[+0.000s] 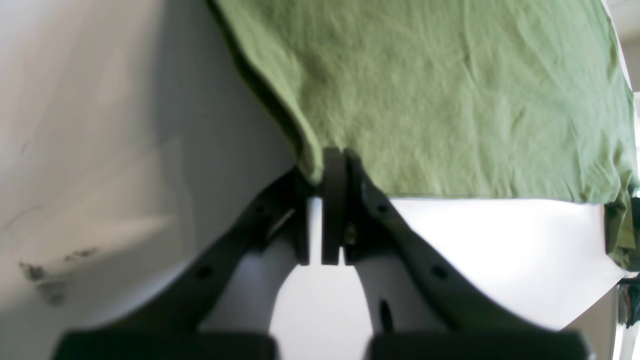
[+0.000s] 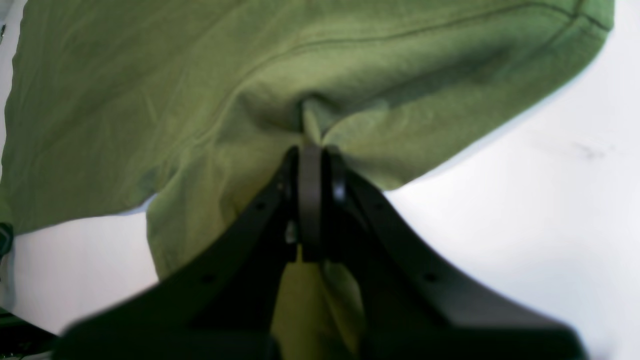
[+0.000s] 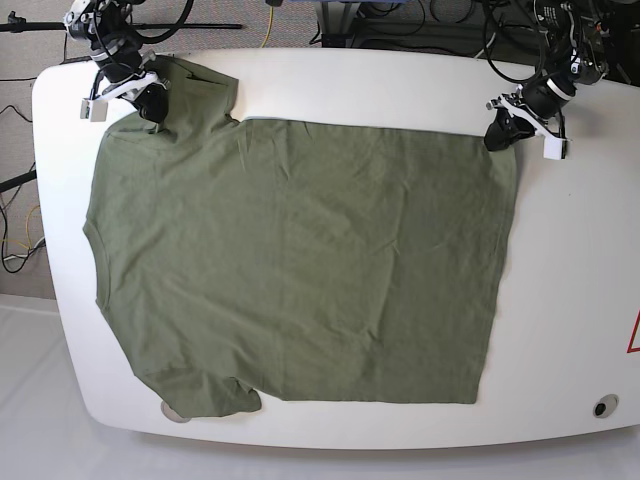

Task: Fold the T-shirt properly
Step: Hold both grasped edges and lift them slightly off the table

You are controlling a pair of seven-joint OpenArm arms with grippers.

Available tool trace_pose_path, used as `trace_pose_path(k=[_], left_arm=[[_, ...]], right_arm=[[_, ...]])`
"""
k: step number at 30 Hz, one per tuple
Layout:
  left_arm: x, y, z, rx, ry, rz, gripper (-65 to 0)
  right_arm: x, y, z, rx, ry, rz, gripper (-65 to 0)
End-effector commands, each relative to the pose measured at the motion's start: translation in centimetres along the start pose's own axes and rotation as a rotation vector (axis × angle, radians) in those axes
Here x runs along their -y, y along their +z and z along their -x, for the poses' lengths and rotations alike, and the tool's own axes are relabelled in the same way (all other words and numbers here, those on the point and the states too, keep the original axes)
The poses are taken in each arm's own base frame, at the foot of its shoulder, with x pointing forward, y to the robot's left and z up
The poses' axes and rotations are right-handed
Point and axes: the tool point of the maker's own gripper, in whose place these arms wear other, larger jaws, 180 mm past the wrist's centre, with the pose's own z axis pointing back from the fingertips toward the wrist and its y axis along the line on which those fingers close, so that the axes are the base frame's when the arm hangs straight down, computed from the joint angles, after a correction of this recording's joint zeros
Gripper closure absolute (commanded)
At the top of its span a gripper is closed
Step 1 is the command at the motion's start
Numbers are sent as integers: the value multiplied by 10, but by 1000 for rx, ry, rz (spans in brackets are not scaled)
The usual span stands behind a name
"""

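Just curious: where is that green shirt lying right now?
In the base view the T-shirt lies spread flat across the white table, its far corners pinched by both arms.

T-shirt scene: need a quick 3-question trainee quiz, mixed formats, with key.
1. True or false: the T-shirt lies spread flat on the white table.
2. Multiple choice: the left gripper is pinching which part of the shirt? A) collar B) a hem corner C) middle of the chest
3. Fill in: the right gripper is shut on cloth near the ____.

Key: 1 true; 2 B; 3 sleeve
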Motion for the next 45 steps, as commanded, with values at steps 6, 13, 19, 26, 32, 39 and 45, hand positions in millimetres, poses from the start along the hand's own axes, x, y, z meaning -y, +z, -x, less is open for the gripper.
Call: trace_pose_path(k=[6,13,19,26,32,39,45], left_arm=[[-3,2,-3,-4,-11,-10,0],[-6,5,1,-10,-6,-21,0],[-7,5,2,-10,-2,-25,0],[-8,3,-3,11,4,-21,-34],[-2,6,-12,28,-18,-7,-1],[4,9,-24,54,-49,0,0],[9,9,-28,60,-63,3,0]], right_arm=[[6,3,14,-73,11,29,0],[8,4,14,-66,6,33,0],[8,4,13,-62,6,33,0],[7,5,11,-60,17,35,0],[4,8,1,-47,59,39,0],[0,12,-7,-30,88,42,0],[2,13,-3,-59,100,53,0]])
